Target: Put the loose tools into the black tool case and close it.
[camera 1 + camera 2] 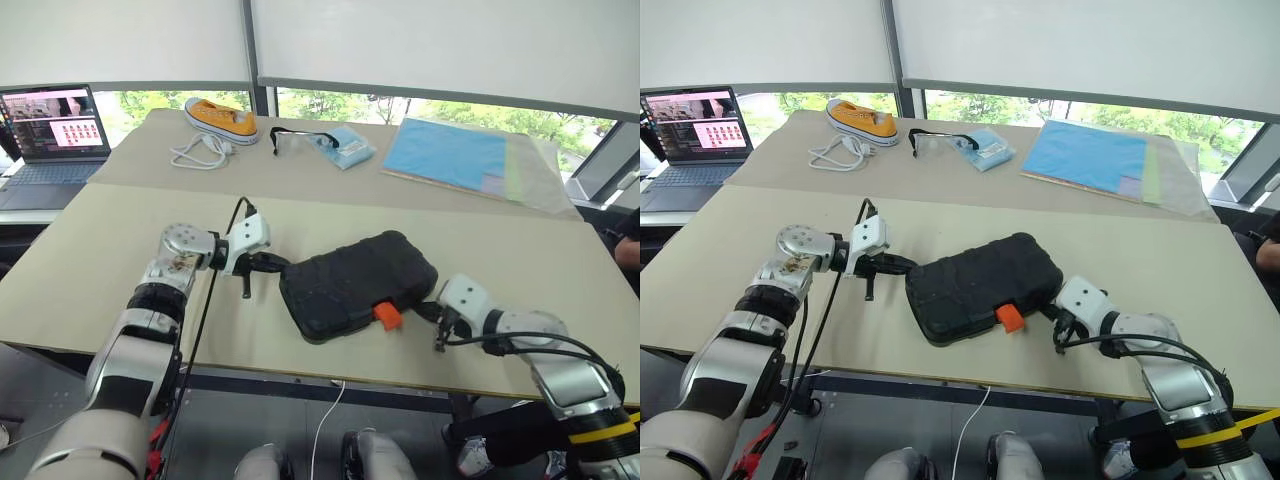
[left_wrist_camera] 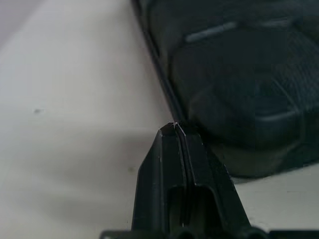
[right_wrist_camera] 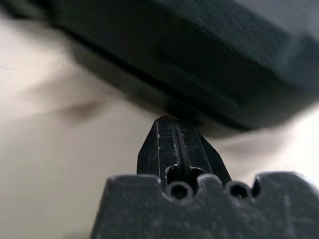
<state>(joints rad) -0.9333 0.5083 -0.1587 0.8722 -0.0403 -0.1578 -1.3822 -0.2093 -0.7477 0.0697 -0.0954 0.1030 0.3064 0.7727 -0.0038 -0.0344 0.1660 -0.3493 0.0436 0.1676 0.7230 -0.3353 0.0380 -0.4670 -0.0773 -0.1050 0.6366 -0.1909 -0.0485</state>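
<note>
Office or lab: laptop [image 1: 55, 135], tables [image 1: 120, 260], blinds [image 1: 440, 45] over big windows.

The black tool case [image 1: 355, 282] at frame centre looks like matt, moulded plastic with a fine grain; its latch [image 1: 388, 316] is smooth orange plastic. The worktop [image 1: 120, 250] is a matt, smooth beige board. Upper right, blue sheets [image 1: 445, 153] look like paper.

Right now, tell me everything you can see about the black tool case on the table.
The black tool case is a flat, rounded-corner clamshell that looks like textured plastic with moulded ridges. It is closed and lies flat and skewed on the beige table. A small orange latch sticks out of its near edge. The shut left gripper meets one end, the shut right gripper the other.
</note>
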